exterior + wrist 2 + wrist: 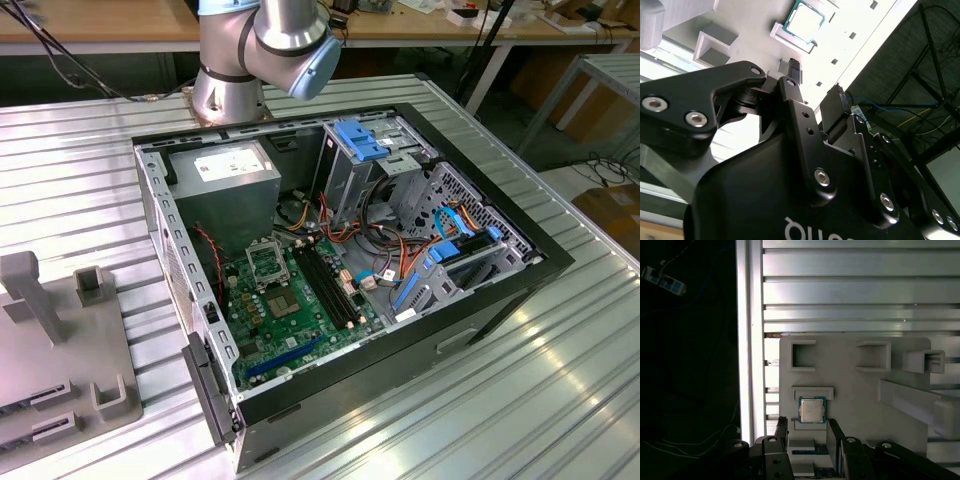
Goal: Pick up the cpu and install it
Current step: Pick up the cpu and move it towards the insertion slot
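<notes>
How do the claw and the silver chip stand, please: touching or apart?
Apart. The second wrist view shows the open claw short of the chip, with bare grey holder between them.

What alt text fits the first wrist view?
A silver-grey cpu lies flat in a pocket of a pale grey fixture plate on a ribbed metal table. The gripper, jaws open, hangs near the cpu without touching it.
</notes>
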Robot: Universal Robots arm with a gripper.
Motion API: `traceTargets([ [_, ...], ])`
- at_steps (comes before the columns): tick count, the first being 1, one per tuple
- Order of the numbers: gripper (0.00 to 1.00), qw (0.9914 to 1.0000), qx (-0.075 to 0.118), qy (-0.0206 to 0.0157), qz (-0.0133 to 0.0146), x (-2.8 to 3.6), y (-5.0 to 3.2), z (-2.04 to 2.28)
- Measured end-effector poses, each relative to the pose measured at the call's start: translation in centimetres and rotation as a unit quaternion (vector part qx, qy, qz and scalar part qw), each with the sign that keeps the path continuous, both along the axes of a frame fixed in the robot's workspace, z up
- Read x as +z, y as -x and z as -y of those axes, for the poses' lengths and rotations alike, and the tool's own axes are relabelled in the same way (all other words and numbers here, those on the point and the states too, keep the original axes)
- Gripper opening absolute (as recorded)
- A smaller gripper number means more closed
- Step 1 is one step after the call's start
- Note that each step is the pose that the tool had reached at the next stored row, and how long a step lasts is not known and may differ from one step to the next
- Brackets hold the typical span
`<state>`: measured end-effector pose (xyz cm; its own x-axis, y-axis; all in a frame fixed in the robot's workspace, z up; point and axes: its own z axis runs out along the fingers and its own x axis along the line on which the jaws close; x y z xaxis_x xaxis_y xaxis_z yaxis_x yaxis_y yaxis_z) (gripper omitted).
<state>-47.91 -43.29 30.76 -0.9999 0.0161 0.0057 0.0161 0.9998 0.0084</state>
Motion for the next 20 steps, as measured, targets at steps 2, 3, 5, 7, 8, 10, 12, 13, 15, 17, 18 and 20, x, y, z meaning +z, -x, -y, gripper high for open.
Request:
traceTargets([
  [2, 0.44, 1.00000, 0.000, 0.0000, 0.0001, -0.12, 0.00, 0.00],
  [3, 0.44, 1.00000, 0.001, 0.0000, 0.0001, -0.21, 0.01, 0.00],
  [5, 0.44, 0.99998, 0.007, 0.0000, -0.0006, -0.51, 0.00, 0.00],
  [7, 0.44, 0.99970, 0.024, 0.0000, -0.0010, -0.93, 0.01, 0.00],
  [8, 0.44, 0.99957, 0.029, 0.0000, -0.0010, -1.11, 0.00, 0.00],
  [10, 0.44, 0.99954, 0.030, 0.0000, -0.0011, -1.58, 0.01, 0.07],
  [12, 0.44, 0.99954, 0.030, 0.0000, -0.0011, -1.96, 0.00, 0.16],
  [13, 0.44, 0.99954, 0.030, 0.0000, -0.0011, -2.13, 0.00, 0.24],
  [15, 0.44, 0.99957, 0.029, 0.0000, -0.0011, -2.66, 0.00, 0.66],
  [17, 0.44, 0.99958, 0.029, 0.0000, -0.0011, -3.14, 0.00, 1.20],
  [18, 0.44, 0.99958, 0.029, -0.0001, -0.0009, -3.35, -0.03, 1.32],
  [20, 0.44, 0.99958, 0.029, 0.0000, -0.0011, -3.64, -0.20, 1.44],
])
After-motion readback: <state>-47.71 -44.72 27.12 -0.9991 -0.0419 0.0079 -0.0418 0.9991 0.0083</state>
